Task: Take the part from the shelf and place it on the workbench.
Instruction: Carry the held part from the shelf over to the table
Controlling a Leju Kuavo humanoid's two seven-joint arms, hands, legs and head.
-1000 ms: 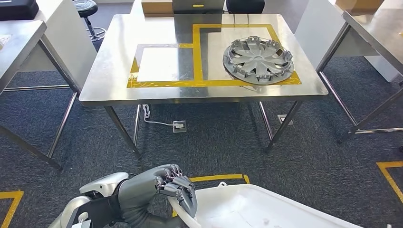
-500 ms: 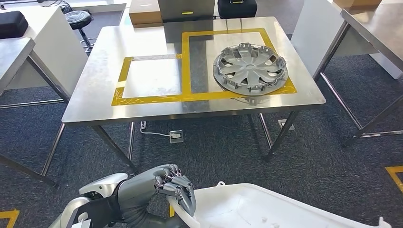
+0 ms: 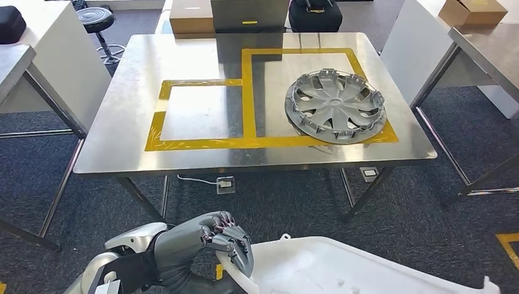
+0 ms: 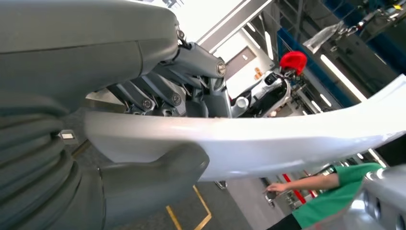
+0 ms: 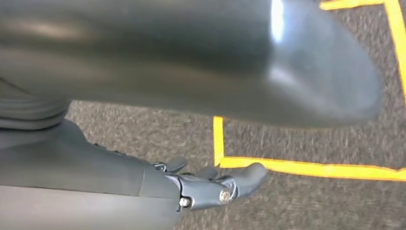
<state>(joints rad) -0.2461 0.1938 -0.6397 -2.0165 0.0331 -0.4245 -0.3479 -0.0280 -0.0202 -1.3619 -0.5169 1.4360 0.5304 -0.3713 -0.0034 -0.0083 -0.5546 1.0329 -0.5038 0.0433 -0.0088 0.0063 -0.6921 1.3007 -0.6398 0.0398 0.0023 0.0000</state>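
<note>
At the bottom of the head view the left hand [image 3: 211, 248] grips the near-left edge of the white part [image 3: 343, 272], its fingers [image 3: 235, 248] curled over the rim. That part hangs low in front of the robot, above the dark carpet [image 3: 275, 208] and well short of the workbench [image 3: 122, 116].

From the left wrist view the grip reads more fully: the thick grey thumb [image 4: 158, 175] presses one face of the part [image 4: 268, 141] while the darker fingers [image 4: 158, 98] close on the other. Behind it are ceiling lights and a person in a green sleeve [image 4: 344, 189].

From the right wrist view the right hand [image 5: 210, 184] shows its fingers stretched beneath a large dark, blurred shape, over carpet crossed by yellow floor tape [image 5: 306, 167]. Whether this hand holds anything I cannot tell.

The workbench is bare steel marked with yellow tape [image 3: 251, 92] into 2 adjoining rectangles. A silver wheel cover [image 3: 335, 105] lies in the larger one, its near edge over the tape. Other steel tables [image 3: 483, 55] stand at both sides, a black stool [image 3: 95, 18] sits far left, and a cardboard box [image 3: 191, 15], a dark grey panel and a black bag stand at the far edge.
</note>
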